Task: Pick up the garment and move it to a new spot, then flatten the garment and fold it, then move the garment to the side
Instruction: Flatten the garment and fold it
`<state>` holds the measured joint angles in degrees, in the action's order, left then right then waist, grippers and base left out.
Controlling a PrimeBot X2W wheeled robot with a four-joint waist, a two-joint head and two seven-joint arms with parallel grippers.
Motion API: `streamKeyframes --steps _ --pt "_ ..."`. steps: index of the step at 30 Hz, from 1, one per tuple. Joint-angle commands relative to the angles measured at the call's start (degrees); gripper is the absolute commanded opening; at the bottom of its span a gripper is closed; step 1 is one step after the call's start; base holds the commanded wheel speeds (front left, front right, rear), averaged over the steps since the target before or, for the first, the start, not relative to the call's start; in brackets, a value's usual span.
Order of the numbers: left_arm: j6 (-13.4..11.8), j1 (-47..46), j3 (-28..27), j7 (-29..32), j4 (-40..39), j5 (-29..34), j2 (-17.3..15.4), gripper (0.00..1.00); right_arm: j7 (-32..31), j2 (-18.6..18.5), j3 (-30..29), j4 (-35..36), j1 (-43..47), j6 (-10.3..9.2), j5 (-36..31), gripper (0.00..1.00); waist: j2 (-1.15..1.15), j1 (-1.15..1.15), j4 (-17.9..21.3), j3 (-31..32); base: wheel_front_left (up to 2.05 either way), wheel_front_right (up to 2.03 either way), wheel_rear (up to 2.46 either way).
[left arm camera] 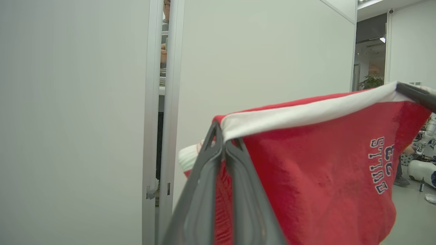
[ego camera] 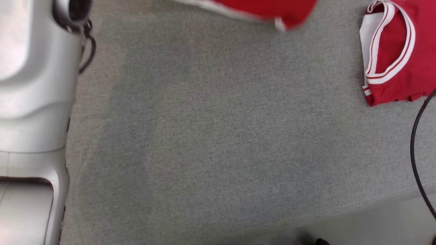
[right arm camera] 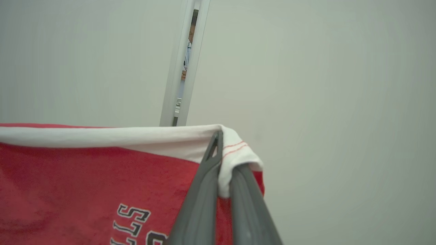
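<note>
Garment (left arm camera: 323, 177), red with a white band, hung stretched in the air above the grey surface (ego camera: 218, 136). Left gripper (left arm camera: 223, 136) was clamped tight on 1 top corner, right gripper (right arm camera: 223, 143) pinched the other. A folded red jersey (ego camera: 395, 51) lay on the surface's right side.

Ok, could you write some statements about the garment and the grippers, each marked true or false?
1. The left gripper has its jaws shut on the white edge of the red garment. True.
2. The red garment lies flat on the grey surface. False: it is held up, stretched between both grippers.
3. A second red garment lies on the grey surface, at the right of the head view. True.
4. The right gripper has open jaws and holds nothing. False: its jaws are shut on the same white edge.
</note>
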<state>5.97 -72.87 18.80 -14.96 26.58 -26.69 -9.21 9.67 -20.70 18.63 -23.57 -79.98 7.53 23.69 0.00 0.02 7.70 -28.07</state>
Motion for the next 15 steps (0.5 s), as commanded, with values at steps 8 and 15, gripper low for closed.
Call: streamKeyframes --steps 8,15 --pt "0.97 0.77 -6.22 -0.21 -8.16 5.22 2.87 0.0 5.08 -0.3 -1.58 -2.72 -4.76 -0.09 -5.0 0.0 0.0 -0.02 0.76 -6.31 0.0 0.0 0.0" --pt "1.53 13.18 1.66 -0.22 -4.82 4.93 3.24 0.0 5.34 -2.2 4.18 -3.78 8.79 -0.08 -0.4 0.0 0.0 -0.02 -1.51 -4.83 0.0 0.0 0.0"
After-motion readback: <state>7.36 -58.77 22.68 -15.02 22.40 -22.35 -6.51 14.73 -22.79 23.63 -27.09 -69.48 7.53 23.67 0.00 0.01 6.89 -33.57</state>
